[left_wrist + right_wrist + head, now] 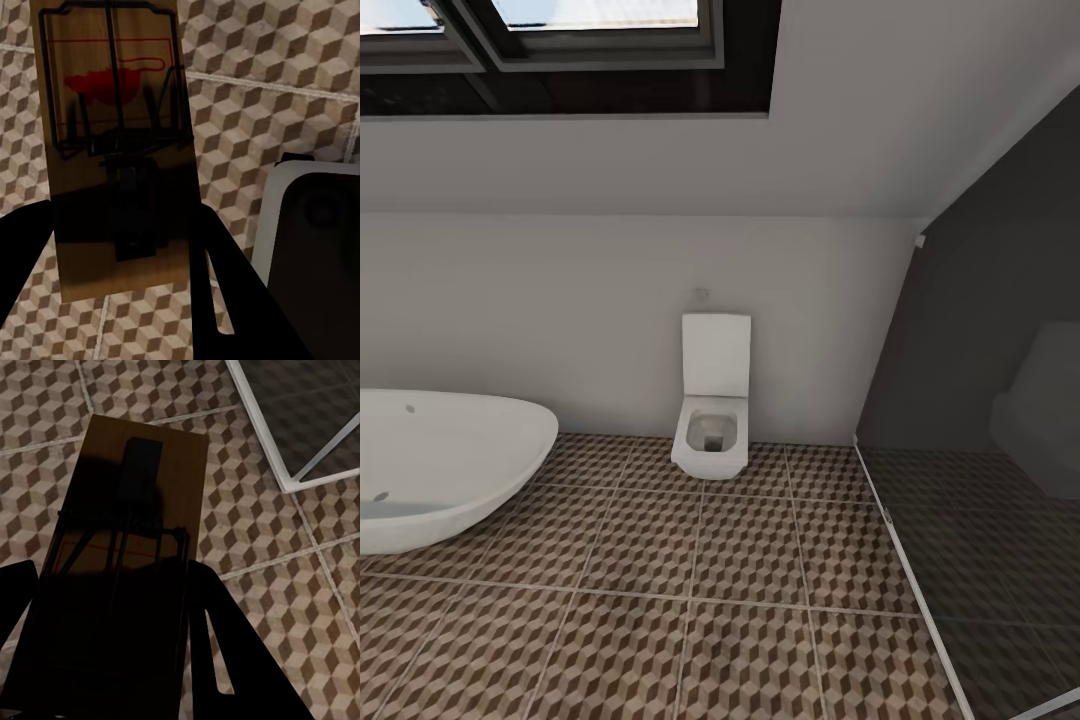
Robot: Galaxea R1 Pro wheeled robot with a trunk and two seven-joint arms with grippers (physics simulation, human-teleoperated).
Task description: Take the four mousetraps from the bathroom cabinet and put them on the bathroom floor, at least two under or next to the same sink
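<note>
In the left wrist view a tan wooden mousetrap [112, 150] with a dark wire frame and a red spot stands between the black fingers [240, 300], and my left gripper [124, 255] is shut on its lower end. My right gripper [112, 615] is shut on a second mousetrap [127, 532], which lies in shadow. Both traps hang above the cube-patterned bathroom floor [690, 600]. The cabinet and the sink are out of view.
A white oval bathtub [440, 470] stands at the left and a square white toilet [712, 415] against the far wall. A dark glass partition with a white frame [905, 560] closes off the right side. A white-rimmed dark object [315, 240] sits near the left gripper.
</note>
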